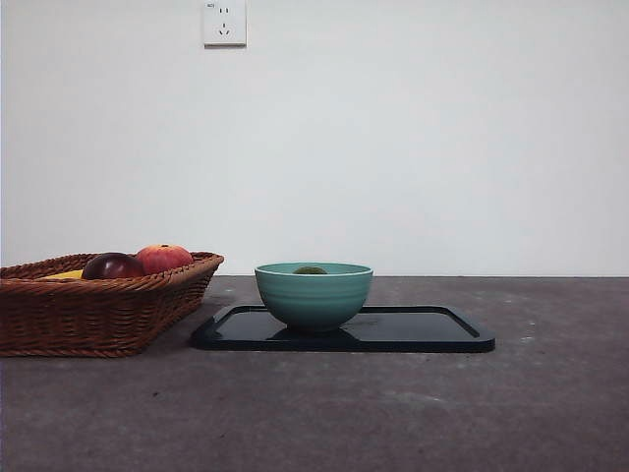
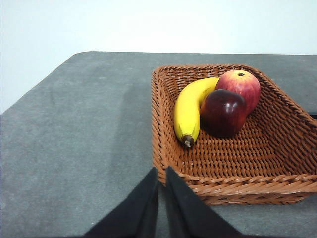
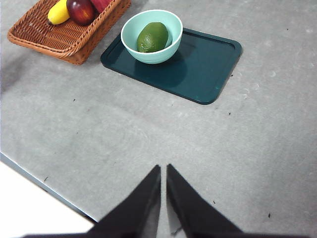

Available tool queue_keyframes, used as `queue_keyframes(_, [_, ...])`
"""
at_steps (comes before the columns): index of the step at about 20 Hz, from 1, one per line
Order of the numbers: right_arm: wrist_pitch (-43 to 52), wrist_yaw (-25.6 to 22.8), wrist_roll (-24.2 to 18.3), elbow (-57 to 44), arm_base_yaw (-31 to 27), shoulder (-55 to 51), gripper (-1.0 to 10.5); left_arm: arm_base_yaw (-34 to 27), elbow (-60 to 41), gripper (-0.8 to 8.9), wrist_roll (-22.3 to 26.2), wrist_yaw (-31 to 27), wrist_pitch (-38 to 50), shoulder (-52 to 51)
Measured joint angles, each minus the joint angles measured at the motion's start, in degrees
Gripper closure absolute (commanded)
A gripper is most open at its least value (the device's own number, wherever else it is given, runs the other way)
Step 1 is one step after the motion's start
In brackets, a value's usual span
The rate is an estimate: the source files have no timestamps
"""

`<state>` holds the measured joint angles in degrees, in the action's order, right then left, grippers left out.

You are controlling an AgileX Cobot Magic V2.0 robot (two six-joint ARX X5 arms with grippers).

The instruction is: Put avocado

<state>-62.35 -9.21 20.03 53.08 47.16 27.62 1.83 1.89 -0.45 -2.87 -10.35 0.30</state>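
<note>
No writing can be read anywhere. The left gripper (image 2: pixel 159 173) hangs above the table beside the basket (image 2: pixel 277 181), jaws nearly closed and empty. The avocado (image 3: pixel 152 36) lies in the bowl (image 3: pixel 171 22) on the tray (image 3: pixel 208 64), well apart from the right gripper (image 3: pixel 163 171), also pinched together, holding nothing.

Avocado (image 3: pixel 152 36) in bowl (image 1: pixel 314 295), which stands on tray's (image 1: pixel 423 331) 9 o'clock end; basket (image 1: pixel 98 310) with fruit at tray's 9 o'clock, on worktop (image 1: pixel 393 413).
</note>
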Motion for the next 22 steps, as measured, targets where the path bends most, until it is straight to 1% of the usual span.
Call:
queue_keyframes(18, [0.02, 0.02, -0.02, 0.0, -0.35, -0.17, 9.3, -0.04, 0.0, 7.91, 0.17, 0.0, 0.0, 0.02])
queue_keyframes(19, [0.09, -0.04, -0.44, 0.0, -1.44, -0.68, 9.3, -0.04, 0.0, 7.9, 0.17, 0.0, -0.02, 0.0])
queue_keyframes(20, [0.7, -0.76, -1.97, -0.02, -3.37, -1.36, 9.3, -0.07, 0.0, 7.9, 0.17, -0.02, 0.0, 0.0])
queue_keyframes(22, [6.1, -2.8, -5.81, -1.4, -9.18, -3.8, 9.3, -0.04, 0.0, 7.9, 0.17, 0.0, 0.0, 0.02])
